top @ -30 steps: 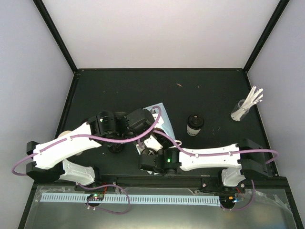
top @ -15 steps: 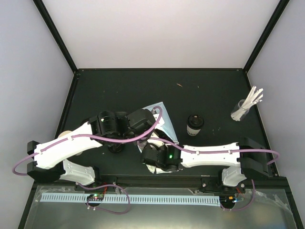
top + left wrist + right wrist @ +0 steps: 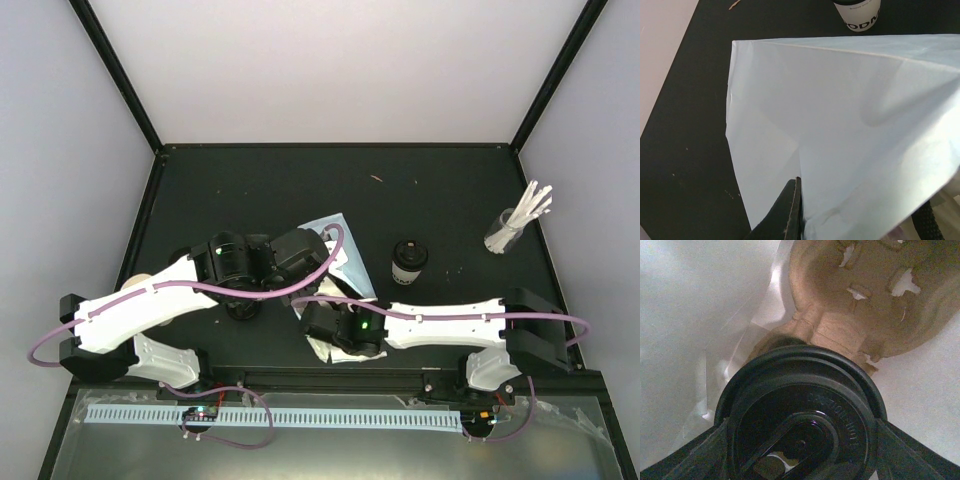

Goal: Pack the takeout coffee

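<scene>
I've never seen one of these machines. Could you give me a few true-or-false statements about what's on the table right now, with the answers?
1. One lidded cup stands on the table, outside the bag. True.
2. The glass of white sticks has tipped over. False: it stands upright near the table's right edge.
3. The right tool is closed on a black lid. True.
4. The brown carrier sits on the bare table. False: it lies inside the bag, whose pale walls surround it.

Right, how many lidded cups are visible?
2: one cup stands on the table beside the bag; a second cup is in the right gripper, inside it. More may be hidden.
</scene>
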